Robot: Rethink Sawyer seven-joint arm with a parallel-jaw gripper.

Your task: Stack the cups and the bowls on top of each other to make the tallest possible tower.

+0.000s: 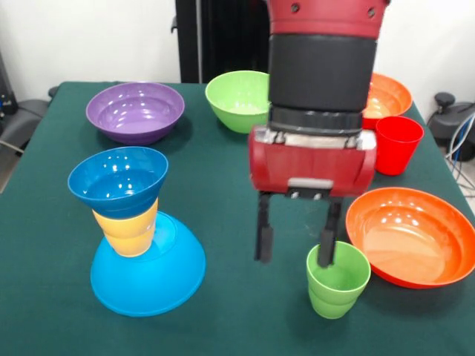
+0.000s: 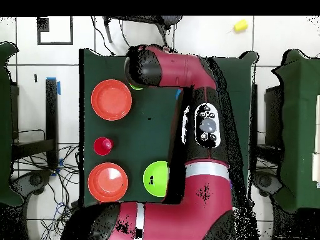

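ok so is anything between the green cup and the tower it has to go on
Nothing visible: bare table lies between the green cup and the tower. The gripper is higher than the cup's rim, open.

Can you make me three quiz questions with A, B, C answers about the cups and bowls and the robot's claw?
1. Where is the small dark blue bowl?
A. On top of a yellow cup
B. Inside the purple bowl
C. Beside the red cup

2. How many orange bowls are on the table?
A. One
B. Two
C. Three

3. What is the gripper doing?
A. Shut on the red cup
B. Open, both fingers higher than the green cup
C. Holding the purple bowl

Answers:
1 A: the bowl sits on the yellow cup, which stands on the upturned light-blue bowl.
2 B: one orange bowl is near, another orange bowl is behind the red cup.
3 B: the fingers are spread, both higher than the green cup.
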